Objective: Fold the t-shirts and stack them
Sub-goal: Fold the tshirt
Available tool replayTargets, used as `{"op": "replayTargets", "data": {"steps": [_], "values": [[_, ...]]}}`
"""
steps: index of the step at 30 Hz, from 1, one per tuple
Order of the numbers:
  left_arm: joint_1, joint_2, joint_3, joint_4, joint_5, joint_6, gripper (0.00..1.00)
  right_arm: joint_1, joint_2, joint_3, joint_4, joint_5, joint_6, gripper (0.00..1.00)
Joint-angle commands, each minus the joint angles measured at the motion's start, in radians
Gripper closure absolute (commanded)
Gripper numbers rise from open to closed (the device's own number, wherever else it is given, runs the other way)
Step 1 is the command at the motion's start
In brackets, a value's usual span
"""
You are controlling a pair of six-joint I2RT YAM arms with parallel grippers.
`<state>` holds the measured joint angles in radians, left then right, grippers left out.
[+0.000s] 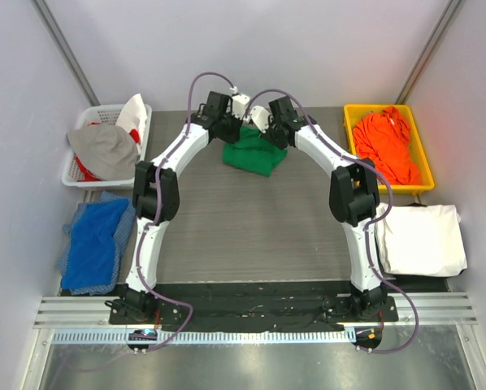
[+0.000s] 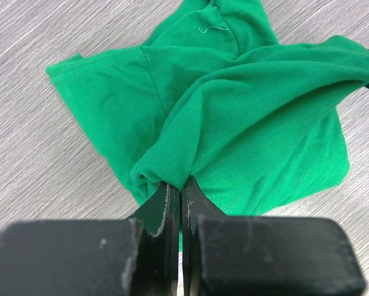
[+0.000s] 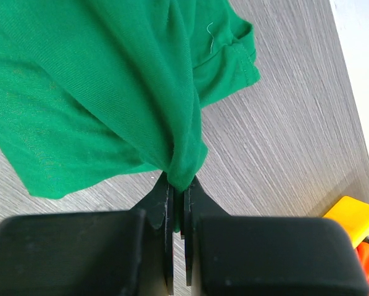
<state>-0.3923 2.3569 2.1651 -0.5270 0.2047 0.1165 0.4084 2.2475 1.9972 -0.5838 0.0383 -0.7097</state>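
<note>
Pads of the left gripper (image 2: 175, 192) are pressing together on a bunched fold of the green t-shirt (image 2: 246, 111), with cloth gathering into a tight wad right at the fingertips. Likewise, the right gripper (image 3: 178, 185) is pinching another gathered fold of the same shirt, its jaws nearly meeting with only fabric between them. From both pinch points the green cloth is spreading outward in loose creases, one hemmed sleeve edge showing to the side in each wrist view. Seen from above, the shirt is sitting crumpled between the two grippers at the far middle of the gray wood-grain table (image 1: 227, 227), and its lower part seems to be resting on the surface, though the overhead view is too small to be sure. Both arms are reaching forward and bending inward toward each other over it. Farther right, the orange t-shirt (image 1: 387, 146) is lying heaped in a yellow bin (image 1: 349, 114), and just nearer than that bin the white t-shirt (image 1: 418, 236) is lying flat. On the far left, a white basket (image 1: 88, 114) is holding a gray cloth (image 1: 105, 146), and a blue cloth (image 1: 97, 240) is lying nearer, beside the table's left edge.
</note>
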Motion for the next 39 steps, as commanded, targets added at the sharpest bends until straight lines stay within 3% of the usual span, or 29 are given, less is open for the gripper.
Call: {"op": "replayTargets", "data": {"steps": [1, 8, 20, 29, 39], "values": [[0.017, -0.033, 0.013, 0.048, -0.034, 0.009, 1.0, -0.016, -0.025, 0.045, -0.01, 0.02, -0.019, 0.99], [0.015, -0.192, -0.169, 0.029, 0.042, -0.034, 1.0, -0.013, -0.132, -0.083, -0.033, -0.015, -0.013, 0.99], [-0.057, -0.511, -0.556, -0.171, 0.102, 0.029, 1.0, 0.09, -0.563, -0.556, -0.172, -0.178, 0.079, 0.99], [-0.125, -0.648, -0.749, -0.223, 0.094, 0.054, 1.0, 0.243, -0.716, -0.705, -0.254, -0.175, 0.144, 0.99], [-0.16, -0.761, -0.907, -0.211, 0.117, 0.041, 1.0, 0.296, -0.812, -0.788, -0.294, -0.192, 0.193, 0.99]]}}
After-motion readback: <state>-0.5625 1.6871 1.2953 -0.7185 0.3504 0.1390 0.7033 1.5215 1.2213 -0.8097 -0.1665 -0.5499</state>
